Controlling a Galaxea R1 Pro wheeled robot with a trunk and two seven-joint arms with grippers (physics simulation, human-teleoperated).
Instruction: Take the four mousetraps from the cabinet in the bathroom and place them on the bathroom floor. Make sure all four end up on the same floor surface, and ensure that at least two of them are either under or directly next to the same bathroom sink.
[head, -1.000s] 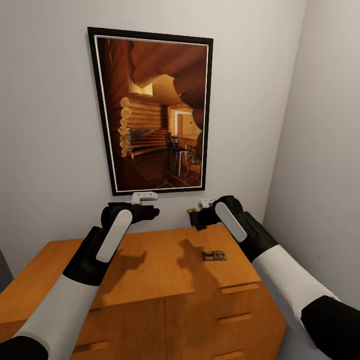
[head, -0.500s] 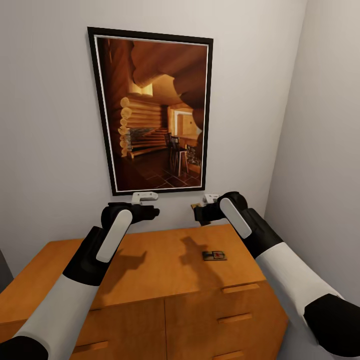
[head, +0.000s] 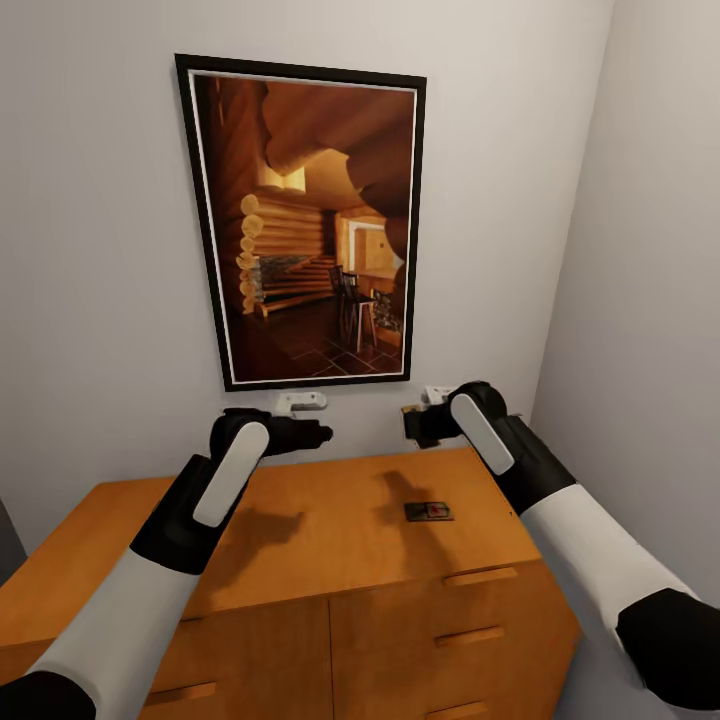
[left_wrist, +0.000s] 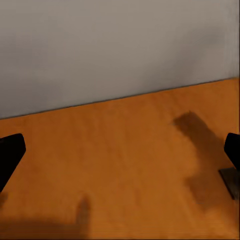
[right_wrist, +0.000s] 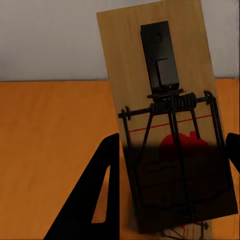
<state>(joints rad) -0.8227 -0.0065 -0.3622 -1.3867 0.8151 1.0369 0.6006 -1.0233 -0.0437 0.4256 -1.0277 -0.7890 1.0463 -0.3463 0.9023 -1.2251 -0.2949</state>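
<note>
My right gripper (head: 412, 424) hangs above the back right of the orange-brown cabinet (head: 300, 540), shut on a mousetrap (right_wrist: 167, 100). In the right wrist view that trap's wooden base with its dark spring and bar stands between the two black fingers (right_wrist: 102, 195). A second mousetrap (head: 428, 511) lies flat on the cabinet top, below the right gripper. My left gripper (head: 318, 434) hovers over the middle back of the top, open, its fingertips (left_wrist: 11, 154) wide apart with only bare wood between them.
A large framed picture of a log cabin interior (head: 305, 220) hangs on the wall behind the cabinet. A side wall (head: 650, 300) closes in at the right. Drawer fronts with slot handles (head: 480, 577) face me below the top.
My right gripper has moved to the right and slightly up with the mousetrap in it. My left gripper has shifted a little to the right. The trap on the cabinet has stayed put.
</note>
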